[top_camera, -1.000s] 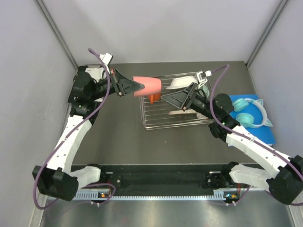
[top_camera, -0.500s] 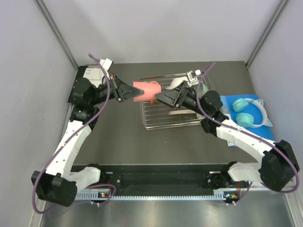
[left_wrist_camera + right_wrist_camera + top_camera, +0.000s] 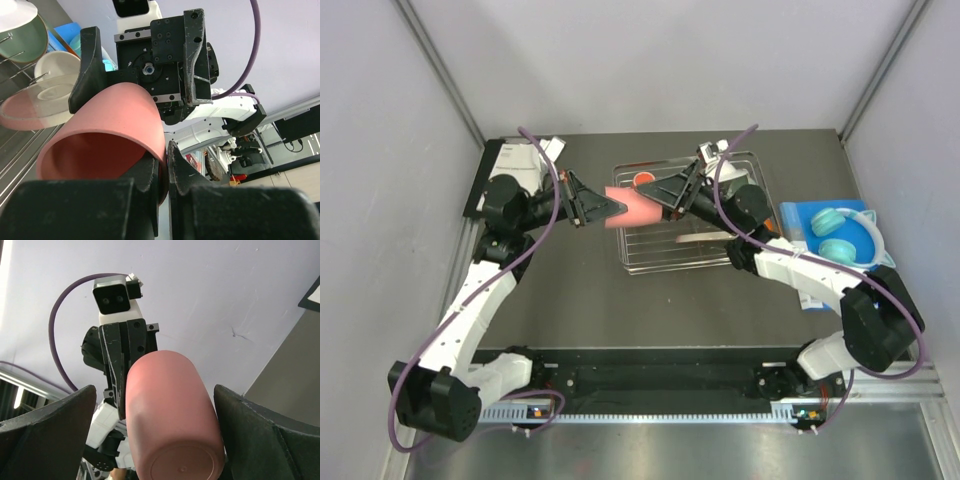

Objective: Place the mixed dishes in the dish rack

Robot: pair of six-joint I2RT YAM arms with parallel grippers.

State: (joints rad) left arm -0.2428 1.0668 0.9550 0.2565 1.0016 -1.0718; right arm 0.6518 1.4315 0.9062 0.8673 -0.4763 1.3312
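Dark grey table (image 3: pixel 570 300); pale grey walls (image 3: pixel 670 60) on three sides; even light.

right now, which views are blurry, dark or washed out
Top external: evenly lit and sharp. Left wrist: the left claw at the bottom is dark and soft, and the white dish in the top left corner is washed out. Right wrist: the salmon pink cup is sharp, while the right claw is dark and blurred at the bottom corners.

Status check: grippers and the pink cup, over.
Left gripper shut on pink cup, at its rim. Right gripper open, jaws straddling its base. Cup over dish rack, left edge; orange mug just beyond.
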